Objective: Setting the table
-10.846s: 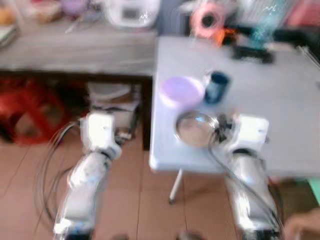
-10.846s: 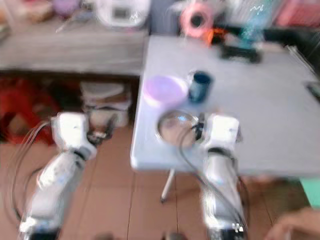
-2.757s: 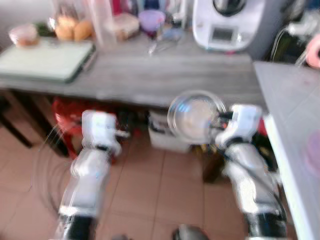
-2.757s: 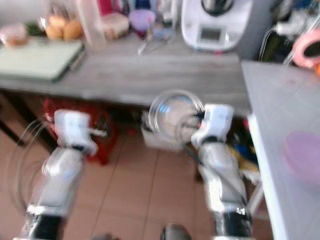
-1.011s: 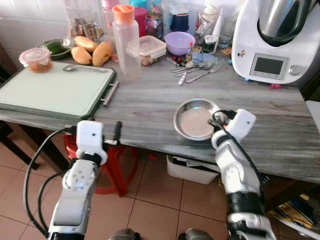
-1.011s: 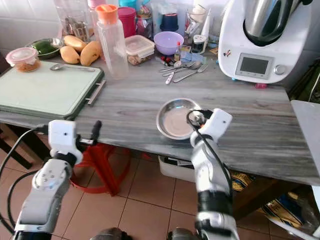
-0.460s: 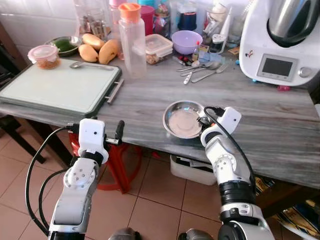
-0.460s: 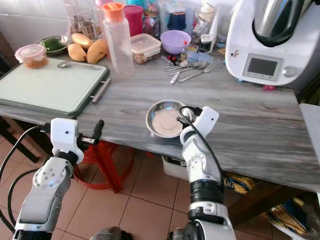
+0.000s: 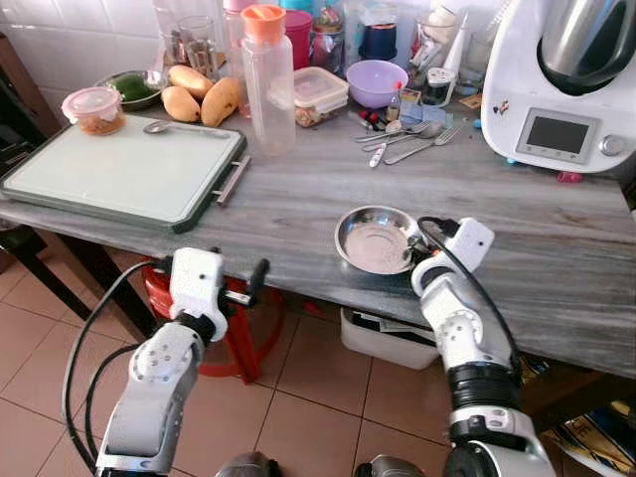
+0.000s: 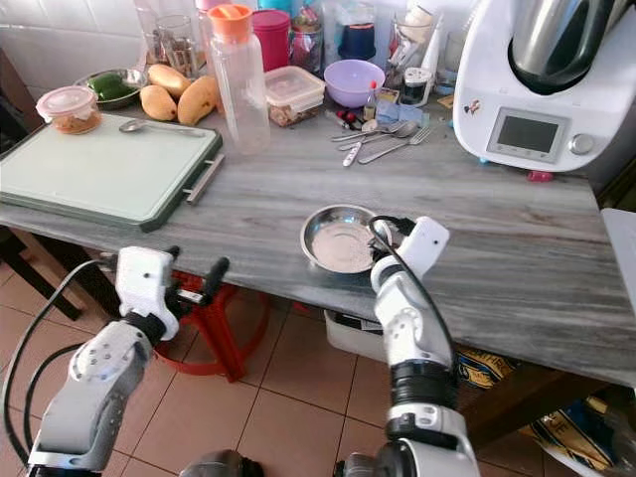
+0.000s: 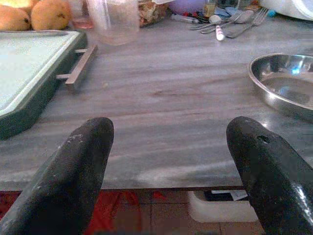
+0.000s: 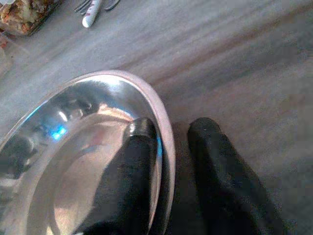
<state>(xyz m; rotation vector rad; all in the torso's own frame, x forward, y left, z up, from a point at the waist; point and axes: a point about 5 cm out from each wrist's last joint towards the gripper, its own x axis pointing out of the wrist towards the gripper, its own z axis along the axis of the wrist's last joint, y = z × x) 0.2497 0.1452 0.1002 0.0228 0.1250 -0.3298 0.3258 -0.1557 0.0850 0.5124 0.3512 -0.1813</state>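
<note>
Our left claw (image 11: 166,161) hangs off the surface's (image 9: 298,199) front edge, fingers wide apart. Steel bowl (image 9: 375,238) sits near that front edge; our right claw (image 12: 168,147) pinches its rim, one finger inside.

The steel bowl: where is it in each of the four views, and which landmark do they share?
Left eye view: steel bowl, centre, near the counter's front edge.
Right eye view: centre.
Left wrist view: right edge.
Right wrist view: rim between the right gripper's fingers.
Shared landmark: grey wooden counter.
</note>
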